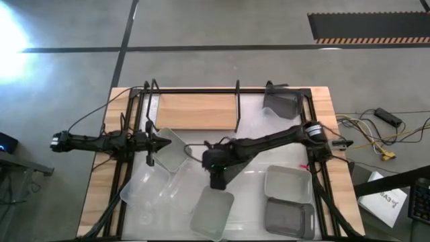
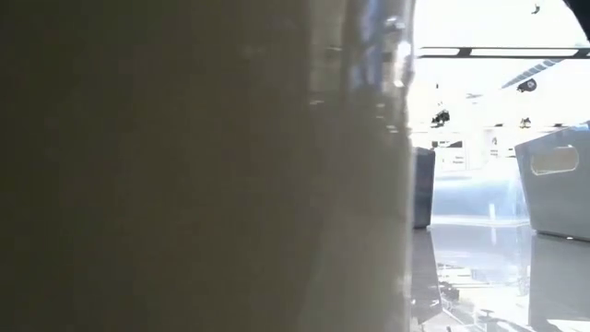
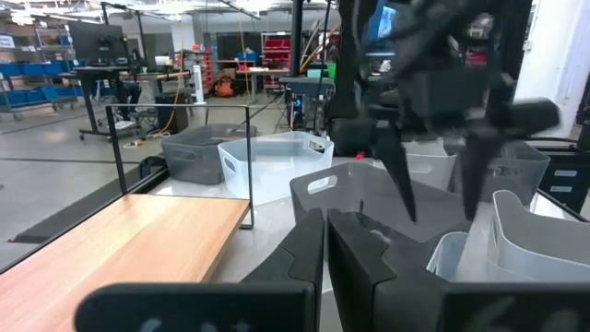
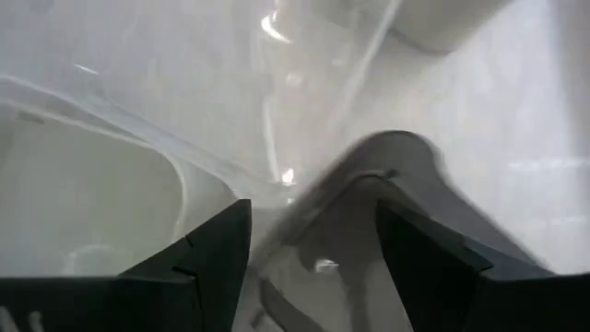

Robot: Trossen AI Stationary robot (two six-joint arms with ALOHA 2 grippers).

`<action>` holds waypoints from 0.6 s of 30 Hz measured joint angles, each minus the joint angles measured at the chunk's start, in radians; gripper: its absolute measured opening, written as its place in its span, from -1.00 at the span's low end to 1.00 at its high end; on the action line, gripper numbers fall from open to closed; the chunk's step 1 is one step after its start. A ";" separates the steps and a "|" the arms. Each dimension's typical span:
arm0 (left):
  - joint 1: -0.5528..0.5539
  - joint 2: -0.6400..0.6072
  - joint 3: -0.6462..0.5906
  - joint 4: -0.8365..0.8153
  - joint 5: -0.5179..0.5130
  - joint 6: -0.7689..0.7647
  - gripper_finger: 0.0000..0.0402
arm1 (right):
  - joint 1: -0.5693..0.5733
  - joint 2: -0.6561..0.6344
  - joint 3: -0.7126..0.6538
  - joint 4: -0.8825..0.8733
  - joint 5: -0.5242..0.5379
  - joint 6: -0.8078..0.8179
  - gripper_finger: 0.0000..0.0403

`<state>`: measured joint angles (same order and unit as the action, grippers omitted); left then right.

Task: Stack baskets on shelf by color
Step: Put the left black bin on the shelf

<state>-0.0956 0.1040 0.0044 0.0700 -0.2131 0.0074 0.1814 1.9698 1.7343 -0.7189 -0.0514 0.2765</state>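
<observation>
The right gripper (image 1: 216, 183) hangs over the middle of the white desk (image 1: 248, 181), its two dark fingers (image 4: 207, 254) spread wide with nothing between them. Directly below it, just at its fingertips, lies a dark grey basket, and beside it a whitish light grey rectangular plastic basket (image 1: 212, 212) near the desk's front edge. Beside the right gripper, toward the left arm, sit two clear plastic baskets: one (image 1: 171, 149) close by and another (image 1: 144, 189) a little further out toward the front corner. On the gripper's other side, along the arm's outer flank, a light grey basket (image 1: 287, 183) rests with a dark grey basket (image 1: 289, 219) just in front of it.

The left gripper (image 1: 153, 142) is closed and empty, hovering over a light grey basket, near the right gripper but apart from it.

Beyond both grippers, at the back of the desk, stands the light wooden plank shelf (image 1: 198, 111) with black wire uprights; its plank is bare. Just past the shelf's end, behind the right arm, sits another dark grey basket (image 1: 282, 105).

The low view is mostly blocked by a pale wall of a basket pressed close to the lens.
</observation>
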 joint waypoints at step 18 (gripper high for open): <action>0.000 0.000 0.000 0.000 0.000 0.000 -1.00 | 0.066 0.194 0.415 -0.467 0.235 0.210 0.01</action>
<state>-0.0952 0.1043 0.0044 0.0696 -0.2131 0.0071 0.2470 2.1635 2.1494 -1.1862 0.1837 0.4868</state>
